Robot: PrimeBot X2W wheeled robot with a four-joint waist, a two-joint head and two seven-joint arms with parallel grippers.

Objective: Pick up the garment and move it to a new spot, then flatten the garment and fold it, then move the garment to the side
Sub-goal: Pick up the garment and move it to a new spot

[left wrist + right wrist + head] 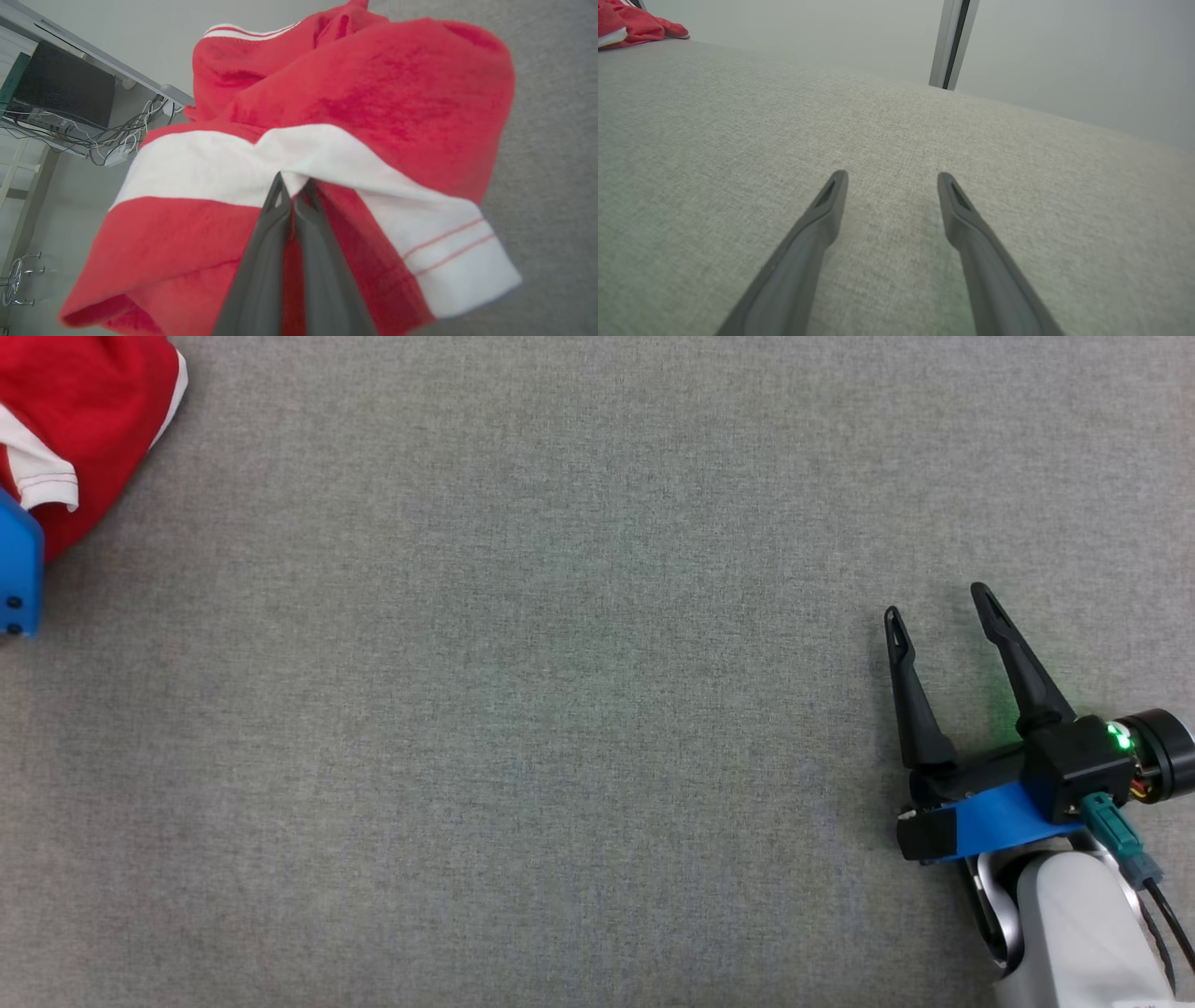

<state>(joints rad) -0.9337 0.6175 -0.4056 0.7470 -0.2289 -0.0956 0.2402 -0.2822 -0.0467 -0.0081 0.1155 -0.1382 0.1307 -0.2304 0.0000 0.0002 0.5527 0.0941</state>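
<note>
Two long dark fingers of the left gripper (pixel 293 186) are pressed together at their tips, pinching a fold of the white band on the red garment (pixel 373 93), which bunches up around them. In the head view the garment sits at the far upper left corner of the grey fabric surface (pixel 560 709), with a blue bracket (pixel 19 569) overlapping its lower edge. The right gripper (pixel 936 600) hovers at the lower right, well apart from the garment, its fingers spread wide with nothing between them and only grey fabric beneath. Behind the garment, in the left wrist view, a tangle of cables (pixel 117 135) hangs under a desk.
</note>
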